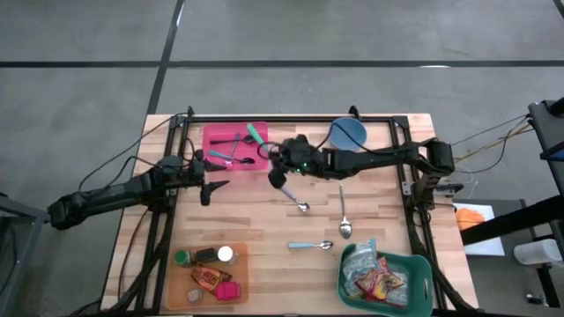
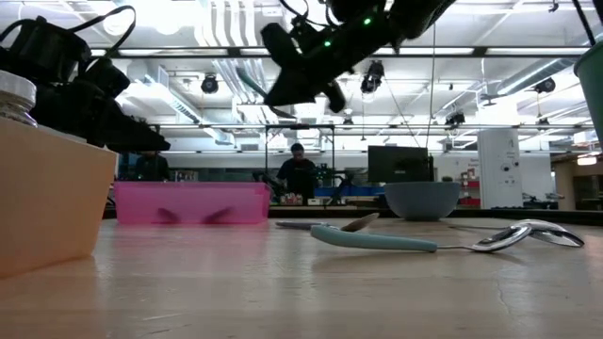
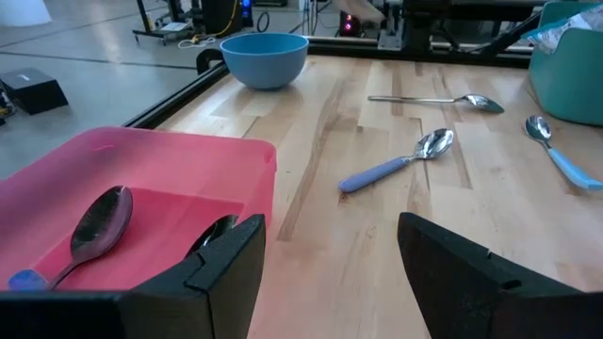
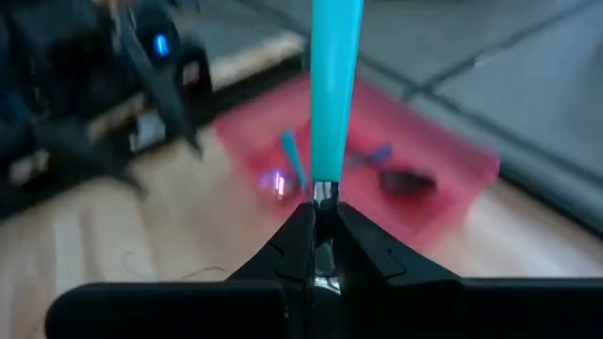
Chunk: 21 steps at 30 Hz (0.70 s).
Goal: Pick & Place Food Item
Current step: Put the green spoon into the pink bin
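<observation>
Lower frame of the high view: an orange tray (image 1: 181, 286) at lower left is carrying bottles and packets; a green bin (image 1: 421, 275) of snack packets is sitting at lower right. Mid-bench (image 1: 264, 229), three spoons are lying loose: a light-blue-handled spoon (image 1: 310, 245), an all-metal spoon (image 1: 344, 214), and a purple-handled spoon (image 1: 293, 201). Left claw (image 1: 210, 187) is hovering open, empty, at centre left beside the pink tray (image 1: 231, 139). Right claw (image 4: 320, 218) is clamping a teal-handled utensil (image 4: 334, 85), probably a spoon, above the pink tray's right edge. Blue bowl (image 1: 349, 133) is resting at upper centre.
</observation>
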{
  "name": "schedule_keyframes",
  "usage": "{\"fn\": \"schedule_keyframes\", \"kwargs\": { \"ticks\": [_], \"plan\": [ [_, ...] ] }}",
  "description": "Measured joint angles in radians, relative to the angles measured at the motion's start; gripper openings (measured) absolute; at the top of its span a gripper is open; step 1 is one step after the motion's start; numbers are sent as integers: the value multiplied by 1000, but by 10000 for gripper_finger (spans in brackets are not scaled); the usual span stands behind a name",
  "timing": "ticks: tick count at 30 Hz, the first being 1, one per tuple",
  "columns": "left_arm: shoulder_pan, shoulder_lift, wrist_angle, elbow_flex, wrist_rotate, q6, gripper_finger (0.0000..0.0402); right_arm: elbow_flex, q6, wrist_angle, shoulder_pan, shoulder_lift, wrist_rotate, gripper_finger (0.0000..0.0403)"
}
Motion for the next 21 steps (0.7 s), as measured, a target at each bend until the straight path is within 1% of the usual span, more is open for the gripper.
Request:
{"fn": "schedule_keyframes", "kwargs": {
  "ticks": [4,7,10,13,17,21],
  "plan": [
    [0,9,0,0,0,0,243,0,-46,170,-36,45,-4,27],
    [0,17,0,0,0,0,243,17,-63,241,-57,92,-8,27],
    [0,19,-1,0,0,0,243,46,-100,335,-72,165,-11,27],
    [0,19,-1,0,0,0,243,99,-110,410,-85,252,-41,27],
    [0,24,-1,0,0,0,243,204,-114,400,-101,358,-53,27],
    [0,27,-1,0,0,0,243,325,-103,307,-115,447,-53,27]
  ]
}}
